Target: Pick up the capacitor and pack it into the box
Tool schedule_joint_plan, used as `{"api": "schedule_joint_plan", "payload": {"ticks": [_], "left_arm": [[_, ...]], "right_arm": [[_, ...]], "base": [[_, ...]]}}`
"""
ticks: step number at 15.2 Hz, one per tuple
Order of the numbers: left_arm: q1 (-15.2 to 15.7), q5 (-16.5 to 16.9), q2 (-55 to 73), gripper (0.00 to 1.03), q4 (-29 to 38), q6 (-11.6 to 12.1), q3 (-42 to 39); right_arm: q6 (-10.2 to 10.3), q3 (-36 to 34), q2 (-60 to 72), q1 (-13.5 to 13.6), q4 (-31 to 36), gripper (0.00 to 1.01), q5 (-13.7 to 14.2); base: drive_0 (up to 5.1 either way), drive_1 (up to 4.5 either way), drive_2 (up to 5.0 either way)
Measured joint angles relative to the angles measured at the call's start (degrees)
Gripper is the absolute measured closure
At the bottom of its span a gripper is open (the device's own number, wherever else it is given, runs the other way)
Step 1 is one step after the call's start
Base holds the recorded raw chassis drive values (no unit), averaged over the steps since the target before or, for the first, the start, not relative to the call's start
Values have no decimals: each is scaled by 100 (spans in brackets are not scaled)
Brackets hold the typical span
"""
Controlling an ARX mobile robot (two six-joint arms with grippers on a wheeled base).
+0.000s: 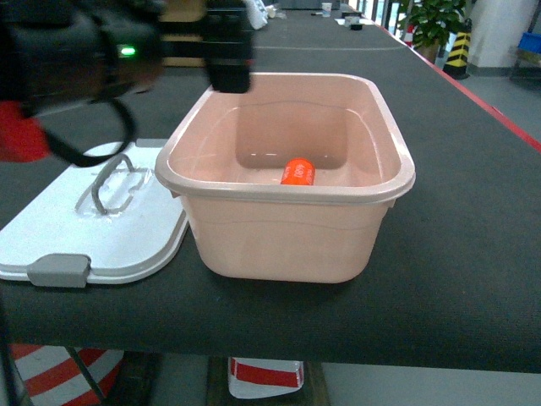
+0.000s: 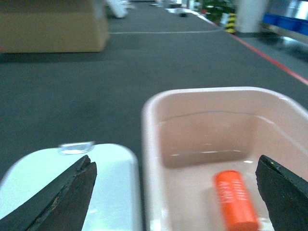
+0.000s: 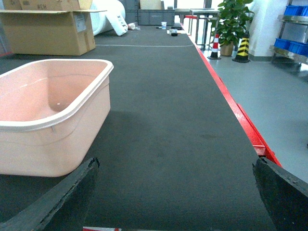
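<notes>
The orange-red capacitor [image 1: 297, 172] lies on its side on the floor of the peach-pink box [image 1: 287, 190]. The box's white lid [image 1: 84, 228] with a grey latch lies flat on the mat just left of it. My left arm hangs blurred above the box's far-left corner, one dark finger [image 1: 228, 59] over the rim. In the left wrist view my left gripper [image 2: 175, 161] is open and holds nothing, with the capacitor [image 2: 236, 199] below it, near its right finger. My right gripper [image 3: 175, 163] is open over bare mat to the right of the box [image 3: 53, 120].
A brown cardboard carton [image 3: 48, 31] stands on the left side of the dark mat. The table's red edge [image 3: 240, 120] runs along the right side. Blue bins [image 3: 293, 29] and a potted plant [image 3: 233, 21] stand beyond it.
</notes>
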Motion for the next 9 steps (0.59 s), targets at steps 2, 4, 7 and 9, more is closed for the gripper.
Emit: {"api": "schedule_joint_plan", "payload": {"ticks": [2, 4, 7, 9], "left_arm": [[988, -323, -463, 5, 164, -22, -396], [1860, -273, -605, 5, 149, -42, -601], [2111, 372, 249, 5, 372, -17, -664], [2004, 470, 859, 5, 590, -9, -479]], "right_arm": [[2, 0, 0, 0, 0, 3, -2], [0, 0, 0, 0, 2, 3, -4], [0, 0, 0, 0, 0, 3, -4], [2, 0, 0, 0, 0, 3, -2]], "base": [[0, 0, 0], [0, 0, 0], [0, 0, 0], [0, 0, 0]]}}
